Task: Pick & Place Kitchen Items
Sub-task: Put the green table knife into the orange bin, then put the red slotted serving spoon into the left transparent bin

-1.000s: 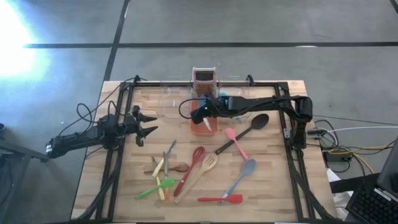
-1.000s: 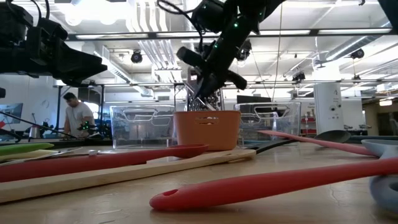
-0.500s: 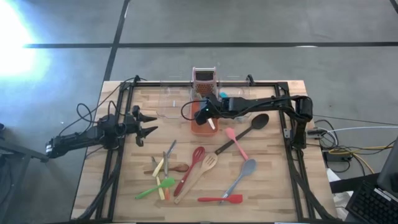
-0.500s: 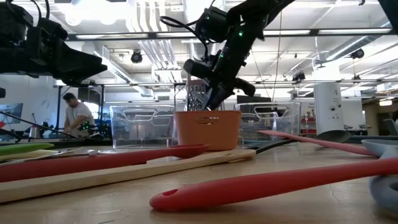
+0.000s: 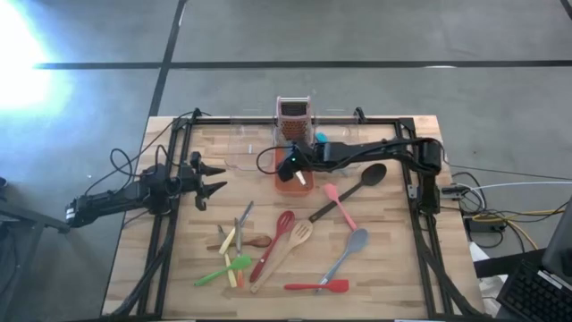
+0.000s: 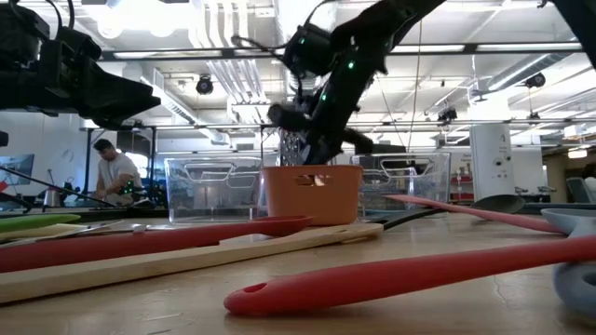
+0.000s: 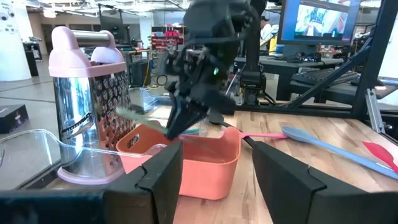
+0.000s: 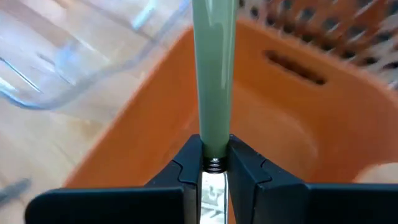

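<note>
My right gripper hangs over the orange tub, shut on a utensil with a pale green handle. The handle sticks out ahead of the fingers, above the tub's rim. My left gripper waits open at the table's left side, touching nothing. Other kitchen items lie flat on the table's near half: a red spoon, a wooden fork, a grey-blue spoon, a red spatula, a pink spatula, a black ladle, a green spatula and yellow-handled knives. My right gripper pinches the utensil between its two fingers at the handle's end, where the green handle meets a metal part. The fingers slant down from the table's right side, and the handle runs on along their line. The utensil is clear of the table, above the tub.
A metal grater with a pink top stands just behind the orange tub. Clear plastic tubs flank the orange tub at the far side. A black frame borders the table. A person stands in the room beyond.
My right gripper has sunk toward the orange tub with the green-handled utensil, staying shut on it and rolling slightly. Its fingers now stand just above the tub's rim.
</note>
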Controlling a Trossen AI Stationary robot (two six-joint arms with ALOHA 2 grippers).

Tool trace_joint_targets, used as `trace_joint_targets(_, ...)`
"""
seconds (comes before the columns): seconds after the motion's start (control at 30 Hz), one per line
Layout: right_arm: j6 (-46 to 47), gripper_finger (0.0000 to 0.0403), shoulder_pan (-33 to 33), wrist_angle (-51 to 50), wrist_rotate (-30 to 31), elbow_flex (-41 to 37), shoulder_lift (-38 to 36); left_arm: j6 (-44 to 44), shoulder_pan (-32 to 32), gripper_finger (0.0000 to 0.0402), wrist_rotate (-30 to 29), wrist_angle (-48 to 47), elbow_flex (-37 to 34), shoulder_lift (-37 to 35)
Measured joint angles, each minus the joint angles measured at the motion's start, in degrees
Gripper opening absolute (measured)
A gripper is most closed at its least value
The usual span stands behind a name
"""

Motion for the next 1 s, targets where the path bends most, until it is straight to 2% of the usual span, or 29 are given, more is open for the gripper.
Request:
trace_joint_targets(0.23,-1.5,0.0033,0.1,-3.7,-1.1,3.0,4.4,0.0,0.0,0.0197,0.0,0.0,0.0,0.1)
trace_joint_targets(0.67,-1.6,0.0034,-0.1,-4.2,-1.6,3.0,4.7,0.0,0.0,0.0197,0.0,0.0,0.0,0.1)
trace_joint_targets(1.0,-1.6,0.011,-0.3,-4.1,-1.5,3.0,4.7,0.0,0.0,0.0197,0.0,0.0,0.0,0.1)
